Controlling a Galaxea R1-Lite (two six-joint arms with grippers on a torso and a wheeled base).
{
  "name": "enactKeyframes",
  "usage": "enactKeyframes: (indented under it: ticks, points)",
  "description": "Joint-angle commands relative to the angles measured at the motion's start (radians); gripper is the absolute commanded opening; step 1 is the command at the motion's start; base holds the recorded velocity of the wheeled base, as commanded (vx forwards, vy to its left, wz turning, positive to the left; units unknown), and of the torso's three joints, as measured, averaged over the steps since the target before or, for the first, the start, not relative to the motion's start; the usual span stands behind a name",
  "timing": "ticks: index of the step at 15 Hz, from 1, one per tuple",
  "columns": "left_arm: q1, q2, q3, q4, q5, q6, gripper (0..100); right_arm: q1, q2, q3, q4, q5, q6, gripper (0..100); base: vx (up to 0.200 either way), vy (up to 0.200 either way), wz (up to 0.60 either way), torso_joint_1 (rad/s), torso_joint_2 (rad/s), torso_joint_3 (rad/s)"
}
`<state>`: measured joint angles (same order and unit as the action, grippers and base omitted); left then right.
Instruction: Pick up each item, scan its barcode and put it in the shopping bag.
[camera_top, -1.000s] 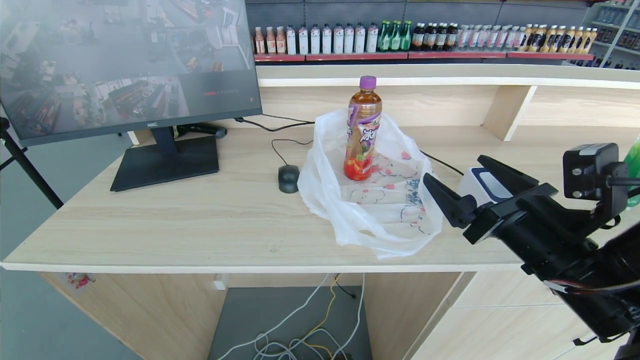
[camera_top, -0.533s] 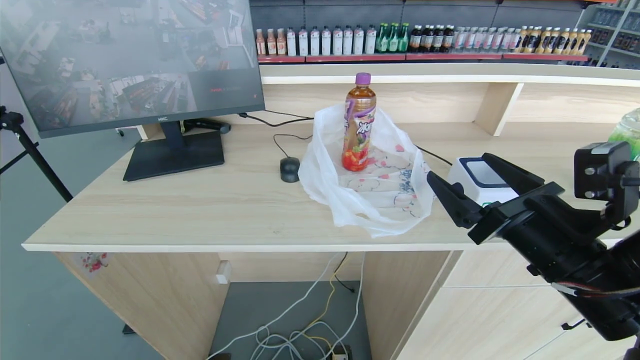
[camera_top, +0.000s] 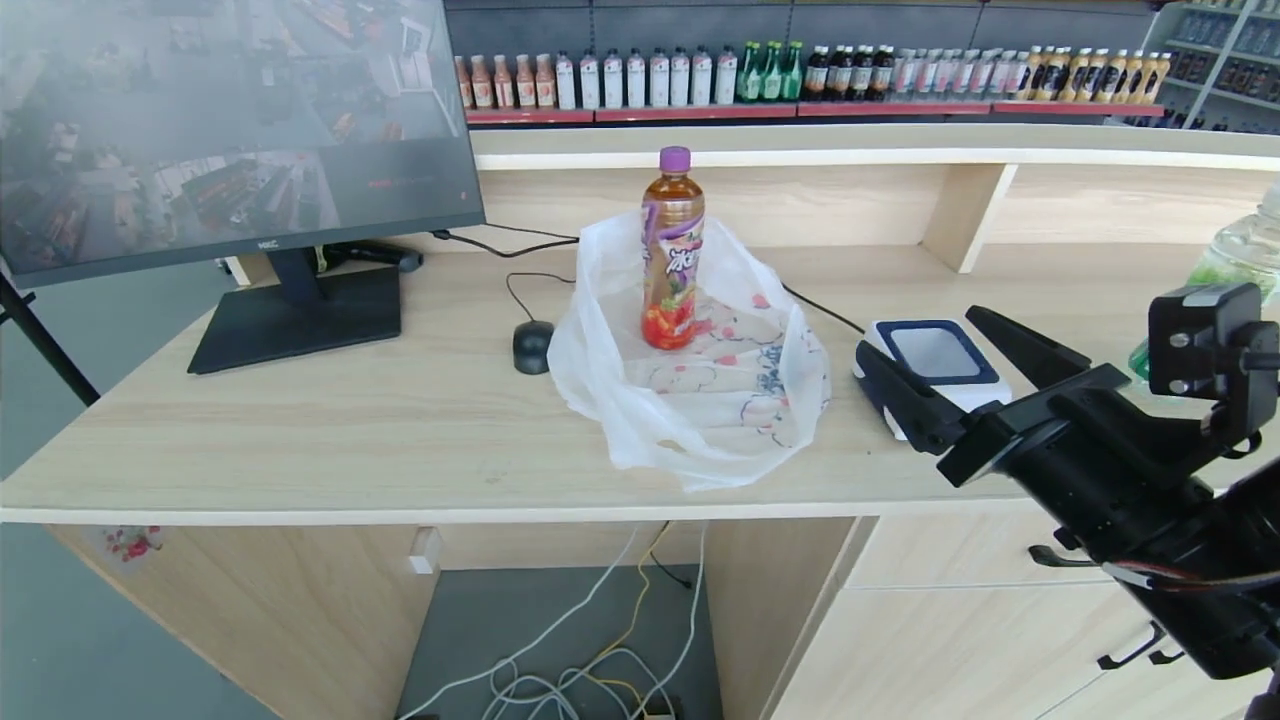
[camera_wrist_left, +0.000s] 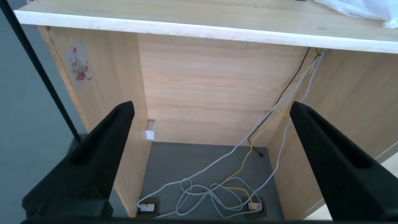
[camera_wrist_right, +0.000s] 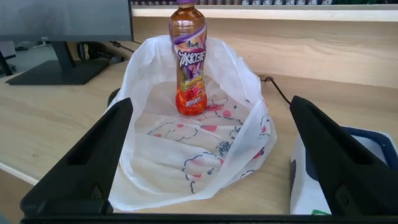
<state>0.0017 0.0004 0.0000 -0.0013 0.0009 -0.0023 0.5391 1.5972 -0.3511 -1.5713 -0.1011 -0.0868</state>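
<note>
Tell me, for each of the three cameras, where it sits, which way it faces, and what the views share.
Head view: on the robot's head, facing forward and down at the counter, bag, bottle and scanner; the right gripper, open, shows at the right.
Left wrist view: low before the counter, facing under it at the cables; the left gripper, open, frames them.
Right wrist view: near counter height, facing bag and bottle past its own open gripper.
Shared: head and right wrist views both show bag, bottle and scanner.

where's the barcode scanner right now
In the head view, the scanner sits on the counter, right of the shopping bag and apart from it, partly behind a finger of the right gripper.
</note>
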Motion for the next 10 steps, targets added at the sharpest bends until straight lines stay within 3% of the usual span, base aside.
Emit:
enactKeyframes:
  ticks: [1,10]
  points:
    - [0.0,0.0,0.0,0.0,-0.001,-0.001,100,0.001,0.001,-0.009,0.0,0.001,-0.001,100,0.0,-0.2,0.0,-0.012,0.01,0.002]
    - [0.0,0.0,0.0,0.0,0.001,-0.002,100,-0.001,0.009,0.001,0.0,0.001,-0.001,100,0.0,-0.2,0.0,0.003,0.0,0.003]
